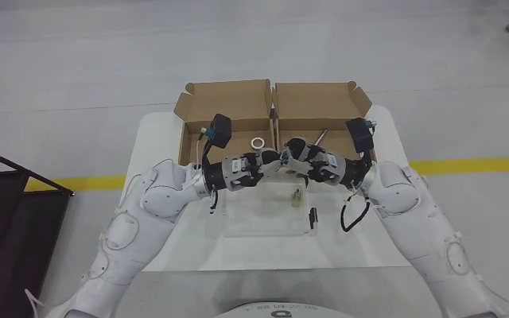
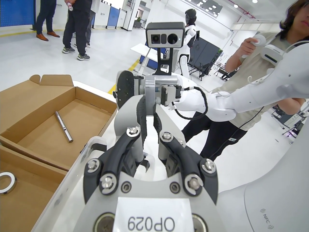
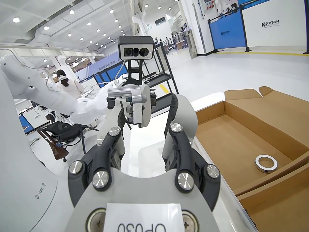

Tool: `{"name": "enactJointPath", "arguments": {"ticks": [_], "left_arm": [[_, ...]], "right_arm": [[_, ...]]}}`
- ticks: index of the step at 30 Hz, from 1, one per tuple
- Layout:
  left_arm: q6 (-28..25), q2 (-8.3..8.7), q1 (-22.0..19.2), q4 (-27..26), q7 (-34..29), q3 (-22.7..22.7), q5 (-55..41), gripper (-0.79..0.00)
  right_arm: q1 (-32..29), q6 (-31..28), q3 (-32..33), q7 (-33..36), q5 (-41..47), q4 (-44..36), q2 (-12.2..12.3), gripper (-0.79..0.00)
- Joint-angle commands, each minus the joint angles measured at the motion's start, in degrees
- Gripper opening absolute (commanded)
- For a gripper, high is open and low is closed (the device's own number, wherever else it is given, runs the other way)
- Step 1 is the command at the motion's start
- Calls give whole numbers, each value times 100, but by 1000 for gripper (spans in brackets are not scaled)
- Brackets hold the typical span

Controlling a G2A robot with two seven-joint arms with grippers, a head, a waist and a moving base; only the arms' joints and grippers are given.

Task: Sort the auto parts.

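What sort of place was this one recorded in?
Probably a factory-style robotics hall: a high ceiling with rows of lights, blue partition panels, and another humanoid robot standing in the background.

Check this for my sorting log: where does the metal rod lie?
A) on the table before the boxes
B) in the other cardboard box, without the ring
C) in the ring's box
B: the metal rod lies in one cardboard box, the ring in the neighbouring box.
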Motion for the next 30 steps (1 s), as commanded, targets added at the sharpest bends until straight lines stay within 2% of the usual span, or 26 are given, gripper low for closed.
{"name": "enactJointPath", "arguments": {"ticks": [1, 12, 15, 19, 24, 30], "left_arm": [[2, 1, -6, -11, -20, 23, 7, -785], [13, 6, -36, -11, -52, 107, 23, -785], [12, 9, -39, -7, -47, 117, 11, -785], [5, 10, -54, 18, -36, 132, 9, -785], [13, 6, -110, 66, -47, 172, -14, -785], [16, 4, -187, 115, -71, 203, -54, -785]], "right_arm": [[-5, 1, -2, -6, -1, -5, 3, -428], [-18, 15, -66, 5, -42, -151, 21, -462], [-14, 7, -78, 10, -55, -171, 26, -520], [-19, 3, -68, -5, -67, -181, 34, -696], [-32, 7, -27, -59, -84, -182, 46, -785], [-51, -29, 17, -129, -82, -177, 58, -785]]}}
